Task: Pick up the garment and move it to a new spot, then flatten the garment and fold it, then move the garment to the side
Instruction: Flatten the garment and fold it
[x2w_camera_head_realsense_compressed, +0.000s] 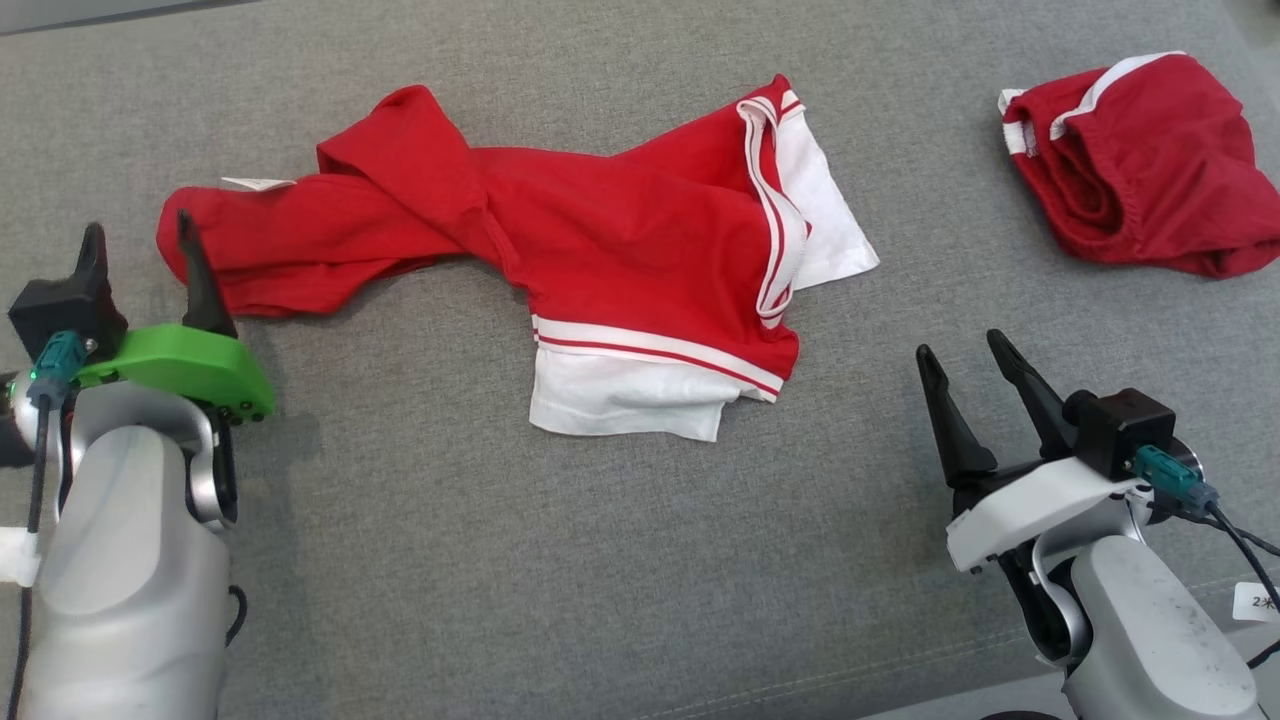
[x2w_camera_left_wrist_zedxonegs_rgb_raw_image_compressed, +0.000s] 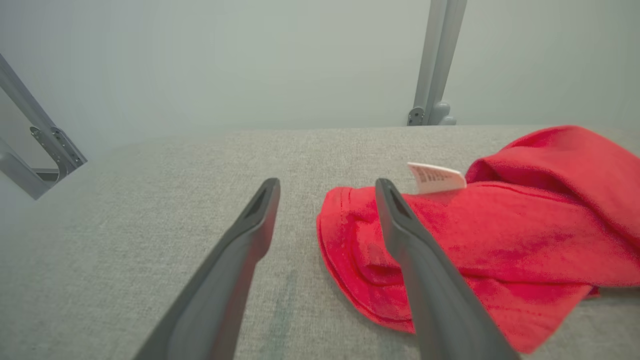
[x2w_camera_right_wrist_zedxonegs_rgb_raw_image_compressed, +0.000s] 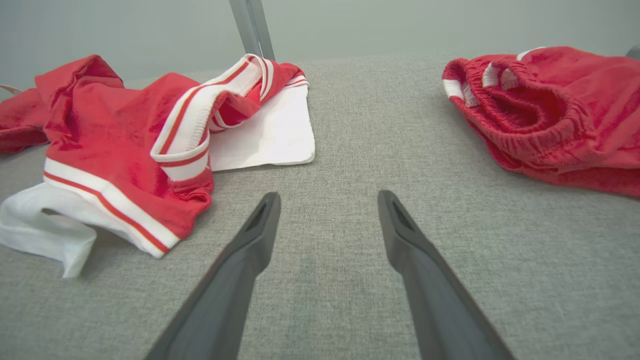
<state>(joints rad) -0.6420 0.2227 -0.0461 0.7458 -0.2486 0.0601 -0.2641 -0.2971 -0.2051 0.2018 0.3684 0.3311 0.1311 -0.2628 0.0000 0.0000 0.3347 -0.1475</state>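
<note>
A crumpled red garment with white sleeves and striped trim lies across the middle of the grey surface; it is also in the left wrist view and the right wrist view. Its twisted left end reaches my left gripper, which is open, one finger over the cloth edge and the other over bare surface. My right gripper is open over bare surface, below and to the right of the garment, holding nothing.
A second red garment with white trim sits bunched at the far right, also in the right wrist view. A white label sticks out of the main garment's left end. A metal post stands beyond the far edge.
</note>
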